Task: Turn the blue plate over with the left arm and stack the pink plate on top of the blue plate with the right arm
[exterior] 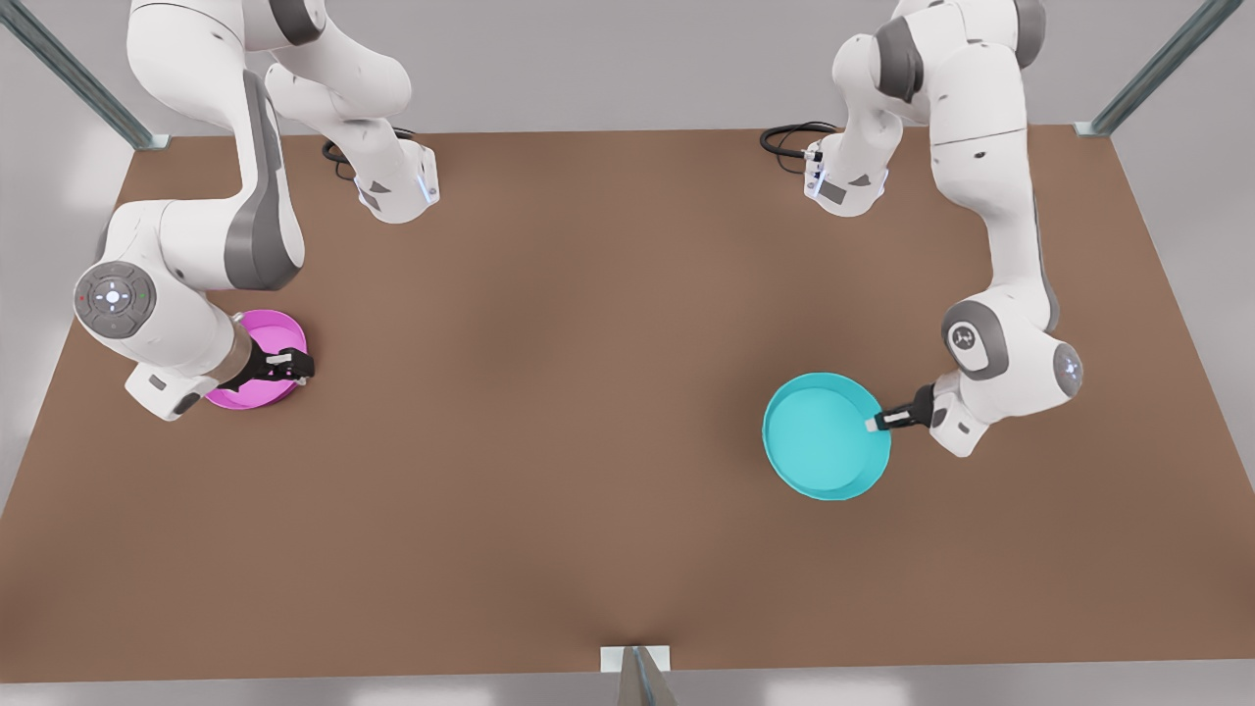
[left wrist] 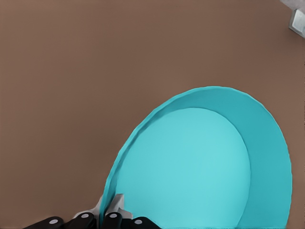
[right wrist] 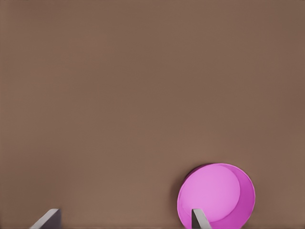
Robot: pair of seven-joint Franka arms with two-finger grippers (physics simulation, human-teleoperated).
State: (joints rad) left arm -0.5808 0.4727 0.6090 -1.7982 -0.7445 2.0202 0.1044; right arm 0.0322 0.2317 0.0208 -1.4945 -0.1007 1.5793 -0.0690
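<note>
The blue plate point(exterior: 826, 436) is at about four o'clock on the brown table point(exterior: 588, 392), toward the front view's right. It looks tipped rather than flat: the left wrist view shows its inner face and rim point(left wrist: 200, 167) at a slant. The left gripper point(exterior: 876, 424) has clamped its white-tipped fingers point(left wrist: 114, 202) on the rim at the plate's three o'clock edge, one finger inside the wall and one outside, so the jaws are narrow and pinched on the plate.

Over at nine o'clock, toward the front view's left, the pink plate point(exterior: 257, 371) lies flat on the table, open side up. The right gripper point(exterior: 294, 366) hangs above its three o'clock edge. In the right wrist view the fingers point(right wrist: 200, 219) stand wide apart, one over the pink plate point(right wrist: 217, 195) and the other well off to the side over bare table, gripping nothing.

The two plates are well apart.
</note>
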